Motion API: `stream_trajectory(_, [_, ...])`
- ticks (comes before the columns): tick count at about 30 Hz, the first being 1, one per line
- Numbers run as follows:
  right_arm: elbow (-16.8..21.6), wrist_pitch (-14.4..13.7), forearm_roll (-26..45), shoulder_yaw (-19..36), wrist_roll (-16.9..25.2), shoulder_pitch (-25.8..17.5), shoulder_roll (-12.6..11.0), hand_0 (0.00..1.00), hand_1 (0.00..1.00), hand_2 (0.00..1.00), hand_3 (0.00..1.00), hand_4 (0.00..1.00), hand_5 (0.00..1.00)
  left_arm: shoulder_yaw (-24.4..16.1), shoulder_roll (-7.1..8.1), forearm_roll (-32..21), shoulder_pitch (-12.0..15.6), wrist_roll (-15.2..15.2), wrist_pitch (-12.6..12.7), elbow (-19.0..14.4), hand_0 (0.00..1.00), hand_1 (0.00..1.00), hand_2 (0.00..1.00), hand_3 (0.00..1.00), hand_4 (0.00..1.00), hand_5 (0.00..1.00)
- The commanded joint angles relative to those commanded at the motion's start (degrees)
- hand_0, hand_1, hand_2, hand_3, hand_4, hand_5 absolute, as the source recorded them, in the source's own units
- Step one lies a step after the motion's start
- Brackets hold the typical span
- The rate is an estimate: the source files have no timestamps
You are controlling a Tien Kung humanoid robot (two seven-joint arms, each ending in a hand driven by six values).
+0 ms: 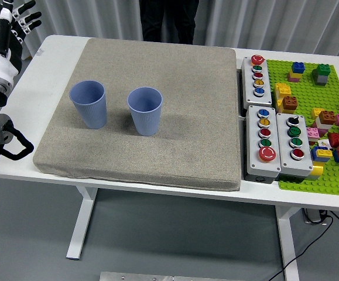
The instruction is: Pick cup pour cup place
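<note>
Two light blue ribbed cups stand upright on a grey mat [175,76]. The left cup [89,104] is near the mat's left edge, and the right cup [145,110] stands a short gap to its right. My left hand [14,23] is raised at the picture's top left corner, beyond the table's left edge and well apart from both cups, its fingers spread and holding nothing. What the cups contain cannot be made out. My right hand does not show.
Three grey button boxes [257,76] [264,140] [295,143] lie right of the mat. A green baseplate [333,93] with several coloured bricks fills the far right. A person's dark legs [169,20] stand behind the table's far edge.
</note>
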Motion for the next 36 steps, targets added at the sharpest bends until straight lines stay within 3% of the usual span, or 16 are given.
stream_trajectory(7, [0.0, 0.1, -0.8, 0.7, 0.1, -0.4, -0.1, 0.690, 0.659, 0.587, 0.596, 0.002, 0.108, -0.8, 2.28, -0.4, 7.1, 0.0, 0.7, -4.3, 0.777, 0.779, 0.880, 0.977, 0.982, 0.764])
stream_trajectory(12, [0.0, 0.1, -1.2, 1.2, 0.1, -0.4, -0.1, 0.690, 0.659, 0.587, 0.596, 0.002, 0.108, 0.9, 2.86, 0.2, 11.4, -1.2, 2.3, -6.8, 0.777, 0.779, 0.880, 0.977, 0.982, 0.764])
stream_trajectory(13, [0.0, 0.2, -1.2, 1.2, 0.1, -0.4, -0.1, 0.690, 0.659, 0.586, 0.595, 0.002, 0.109, 1.5, 2.73, 0.9, 12.3, -1.3, 2.4, -7.1, 0.772, 0.776, 0.877, 0.982, 0.975, 0.701])
stream_trajectory(18, [0.0, 0.2, -1.7, 1.7, 0.0, -0.3, 0.1, 0.690, 0.659, 0.586, 0.595, 0.002, 0.109, 2.5, 1.47, 2.9, 15.5, -1.6, 2.8, -7.6, 0.772, 0.776, 0.877, 0.982, 0.975, 0.701])
stream_trajectory(25, [0.0, 0.2, -1.7, 1.5, -0.1, -0.2, 0.3, 0.690, 0.659, 0.587, 0.595, 0.002, 0.110, 3.9, -0.25, 6.8, 16.3, -1.7, 3.1, -5.8, 0.779, 0.774, 0.876, 0.980, 0.978, 0.687])
stream_trajectory(36, [0.0, 0.2, -1.5, 1.1, -0.1, 0.0, 0.4, 0.690, 0.659, 0.587, 0.595, 0.002, 0.111, 6.7, -2.12, 6.5, 19.3, -3.7, 3.4, -5.6, 0.782, 0.776, 0.878, 0.983, 0.970, 0.632])
